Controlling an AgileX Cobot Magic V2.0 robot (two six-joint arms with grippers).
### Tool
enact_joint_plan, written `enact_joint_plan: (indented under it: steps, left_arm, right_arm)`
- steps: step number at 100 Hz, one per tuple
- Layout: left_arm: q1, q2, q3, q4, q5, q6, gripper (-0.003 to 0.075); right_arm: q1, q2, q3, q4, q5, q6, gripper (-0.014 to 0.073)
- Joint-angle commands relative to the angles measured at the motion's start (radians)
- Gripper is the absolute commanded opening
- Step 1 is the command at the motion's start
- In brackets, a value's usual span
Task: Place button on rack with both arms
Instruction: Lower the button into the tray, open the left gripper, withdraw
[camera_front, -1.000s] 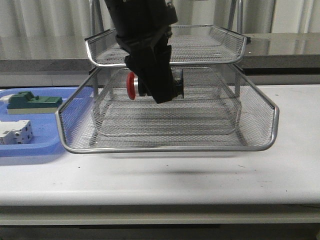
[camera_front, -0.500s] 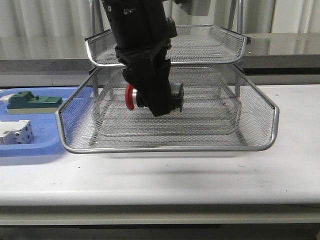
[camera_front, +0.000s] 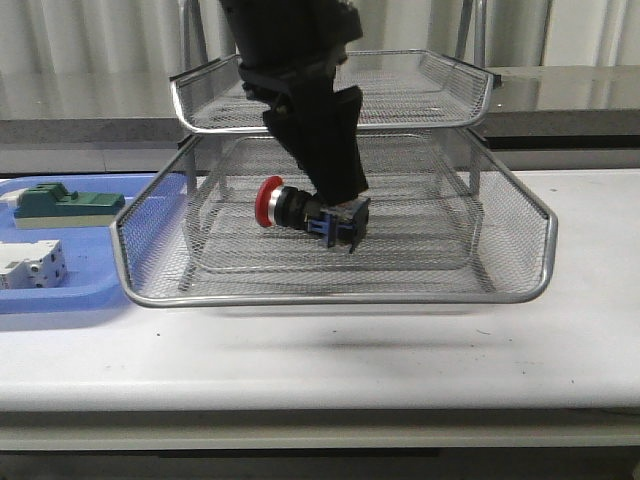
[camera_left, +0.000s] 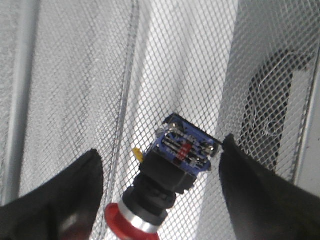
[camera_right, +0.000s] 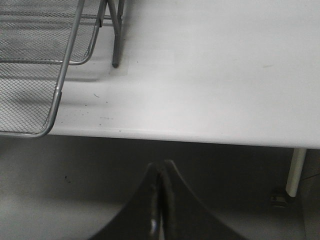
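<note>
The red-headed, black-bodied push-button (camera_front: 305, 213) lies in the pulled-out middle tier of the silver wire-mesh rack (camera_front: 500, 250); the left pincer (camera_left: 159, 185) stands released around it; the right pincer (camera_right: 160, 200) is clenched, empty.

Rack (camera_front: 500, 250): silver wire mesh, shiny smooth metal rim and legs. Button (camera_front: 300, 210) inside rack's pulled-out tier: glossy red plastic head, bright metal collar, matt black body, blue plastic rear block with small metal screws. Table (camera_front: 560, 350) under rack: smooth matt white top, few dark scuffs. Tray (camera_front: 60, 300) left of rack: smooth blue plastic, slight sheen.
</note>
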Motion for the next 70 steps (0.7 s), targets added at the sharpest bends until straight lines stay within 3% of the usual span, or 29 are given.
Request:
enact_joint_plan:
  steps: [1, 21, 45, 70]
  left_arm:
    - [0.01, -0.089, -0.041, -0.024, 0.012, -0.063, 0.0484]
    - [0.057, -0.178, -0.041, -0.02, 0.102, -0.159, 0.0481]
    - [0.176, -0.295, -0.019, -0.019, 0.113, -0.229, 0.0479]
    - [0.33, -0.473, 0.16, -0.019, 0.001, -0.26, 0.0479]
  right_arm:
    - [-0.008, 0.0, -0.033, -0.015, -0.058, -0.001, -0.0071]
    - [-0.008, 0.0, -0.033, -0.015, -0.058, -0.001, -0.0071]
    - [-0.008, 0.0, -0.033, -0.015, -0.058, -0.001, -0.0071]
    - [-0.008, 0.0, -0.033, -0.015, -0.058, -0.001, -0.0071]
